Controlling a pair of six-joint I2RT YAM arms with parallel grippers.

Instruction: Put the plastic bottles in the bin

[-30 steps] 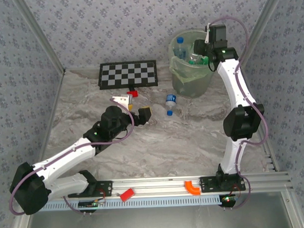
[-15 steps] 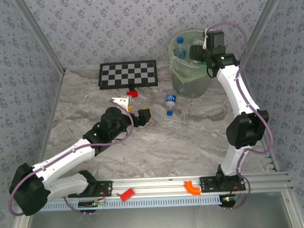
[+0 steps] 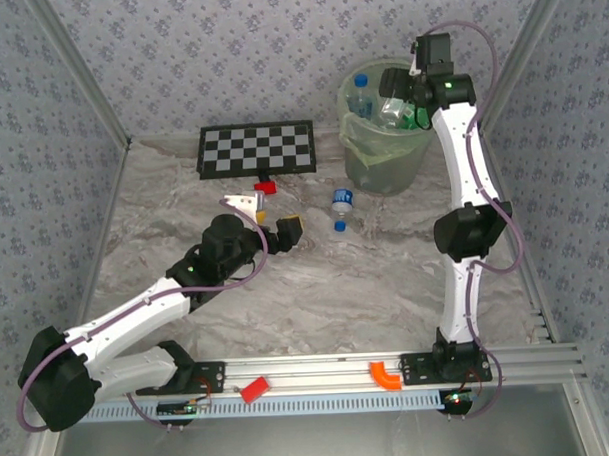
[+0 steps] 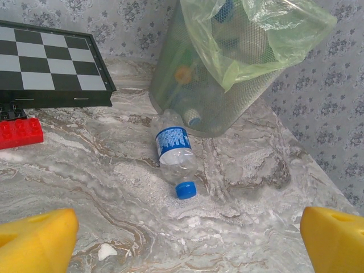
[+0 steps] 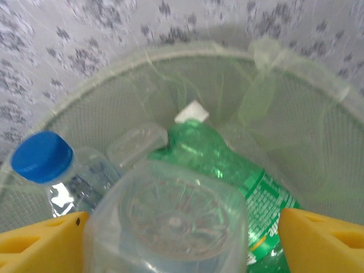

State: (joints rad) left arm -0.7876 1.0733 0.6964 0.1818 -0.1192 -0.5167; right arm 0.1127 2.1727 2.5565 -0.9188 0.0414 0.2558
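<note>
One clear bottle (image 3: 341, 209) with a blue label and cap lies on the table, in front of the bin (image 3: 382, 150). My left gripper (image 3: 269, 217) is open and empty, a short way to its left; in the left wrist view (image 4: 187, 239) that bottle (image 4: 173, 151) lies ahead of it, cap toward me. Over the bin's mouth, my right gripper (image 3: 396, 93) stands open. A blurred clear bottle (image 5: 168, 219) sits between its yellow fingers (image 5: 318, 239), with a gap on the right. Below lie a green bottle (image 5: 227, 165) and a blue-capped one (image 5: 42, 156).
A chequered board (image 3: 257, 148) lies at the back left, with a small red block (image 3: 267, 187) in front of it. The bin's bag liner (image 4: 267, 34) hangs over its rim. Red (image 3: 253, 390) and orange (image 3: 387, 375) pieces sit on the front rail. Walls close in on both sides.
The right gripper's jaws have spread apart above the bin, and its arm has straightened up nearer the far rim. The left arm and the table bottle have not moved.
</note>
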